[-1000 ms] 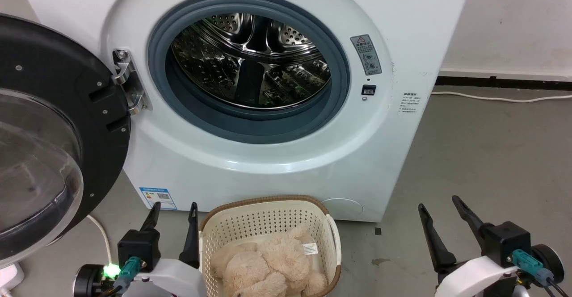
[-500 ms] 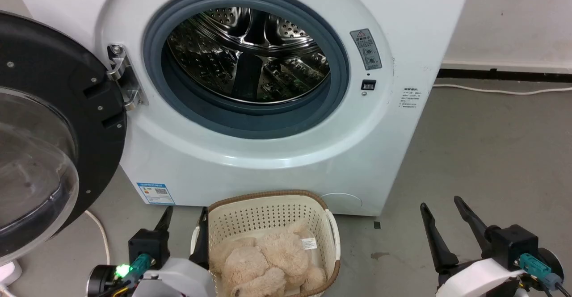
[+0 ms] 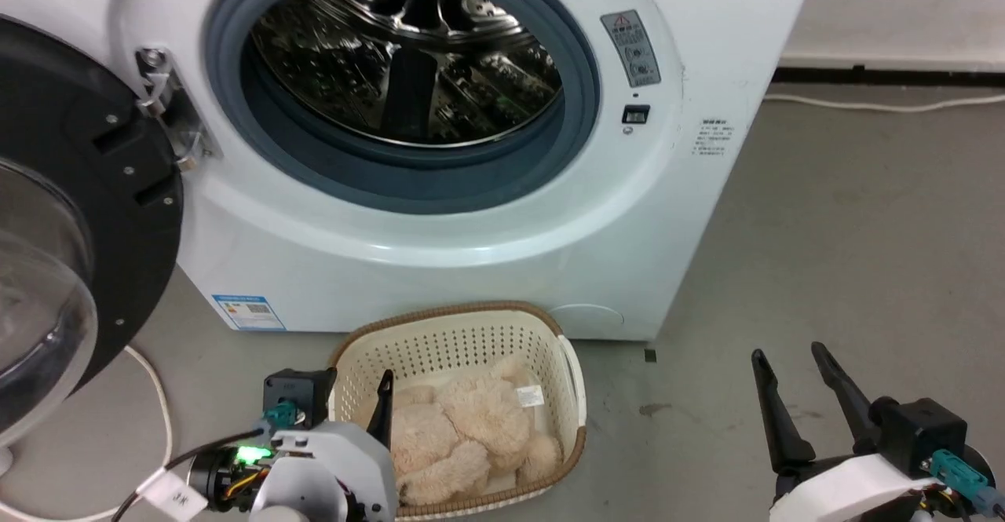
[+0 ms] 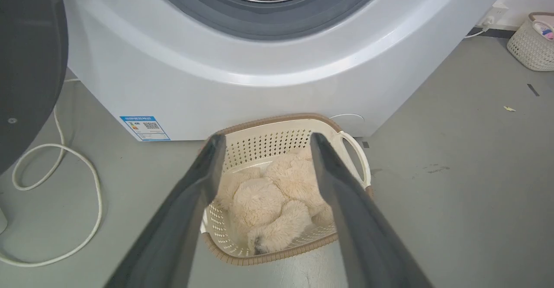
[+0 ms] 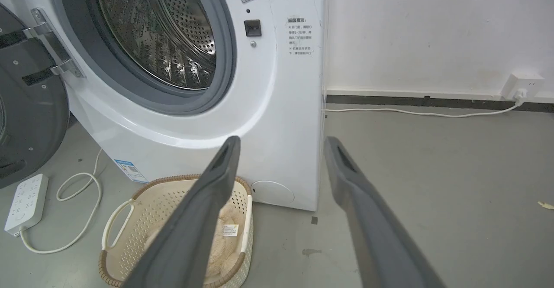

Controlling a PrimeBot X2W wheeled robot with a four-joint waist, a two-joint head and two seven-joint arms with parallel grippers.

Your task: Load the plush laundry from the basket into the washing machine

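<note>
The plush laundry [image 3: 471, 428] lies in the basket [image 3: 444, 312] on the floor, before the washing machine [image 3: 440, 259]. The left gripper [image 4: 267, 137] hovers just beside it with fingers apart. The right gripper [image 3: 787, 352], also spread, is well aside. I think a finger may strike the rim, or pinch only fur and slip.

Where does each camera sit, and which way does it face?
Head view: on the head, facing forward and down at washing machine and basket; left gripper and right gripper show below.
Left wrist view: on that wrist, looking past the left fingers down at the plush laundry.
Right wrist view: on that wrist, looking past the right fingers at the machine's front.
Shared: all show the basket.
</note>
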